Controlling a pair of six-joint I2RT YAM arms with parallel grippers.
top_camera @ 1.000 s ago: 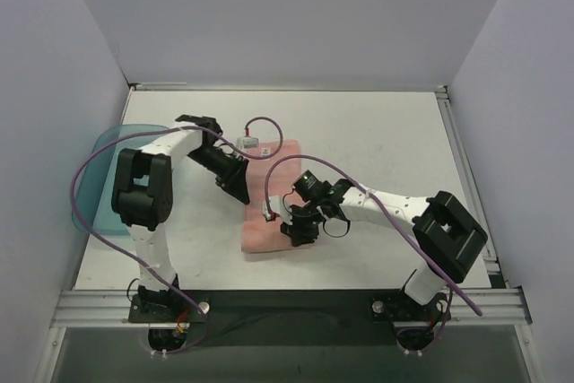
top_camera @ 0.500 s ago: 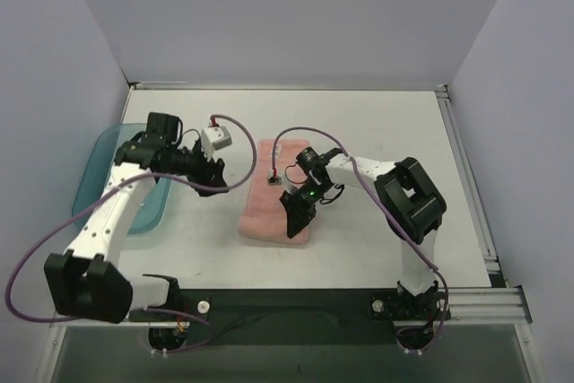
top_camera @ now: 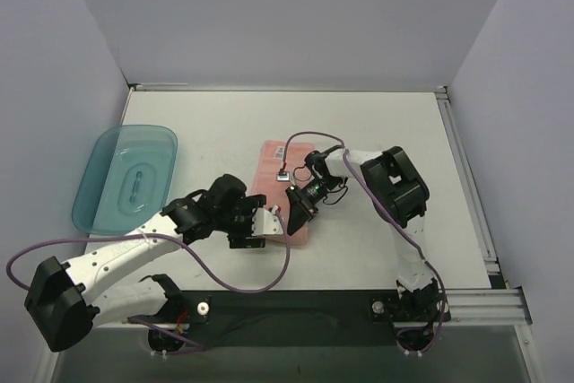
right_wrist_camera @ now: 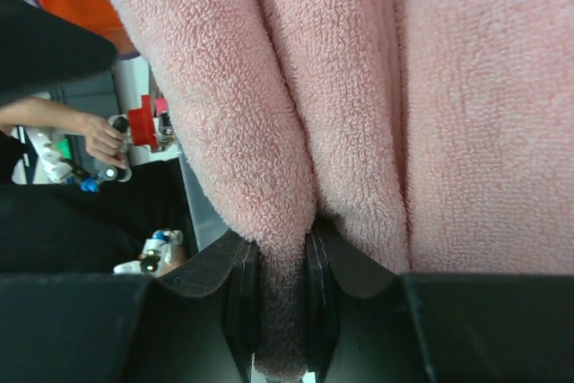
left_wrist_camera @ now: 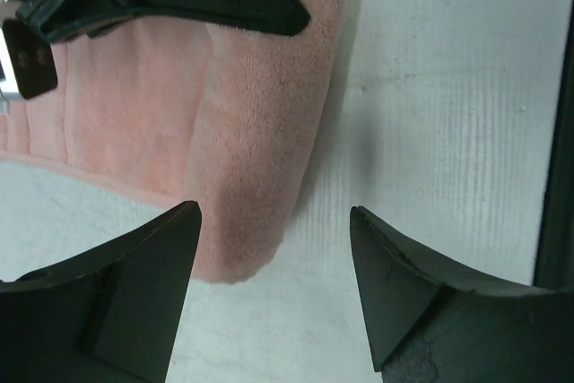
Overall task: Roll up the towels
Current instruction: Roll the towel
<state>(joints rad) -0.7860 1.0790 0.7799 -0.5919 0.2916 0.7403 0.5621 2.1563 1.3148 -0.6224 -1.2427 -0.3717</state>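
Salmon-pink towel (top_camera: 272, 168) lay mid-way across the table (top_camera: 386, 132), a fold at its near end pinched by the right gripper (right_wrist_camera: 282, 253). The left gripper (left_wrist_camera: 273, 217), fingers wide, had swung in alongside, likely to begin rolling.

Your top view looks down from above and behind the arm bases, covering the whole tabletop (top_camera: 377, 132). Your wrist views look out past the left claw (left_wrist_camera: 273, 217) and right claw (right_wrist_camera: 282, 289) at very close range — all three share the towel (top_camera: 269, 163) at its near end.
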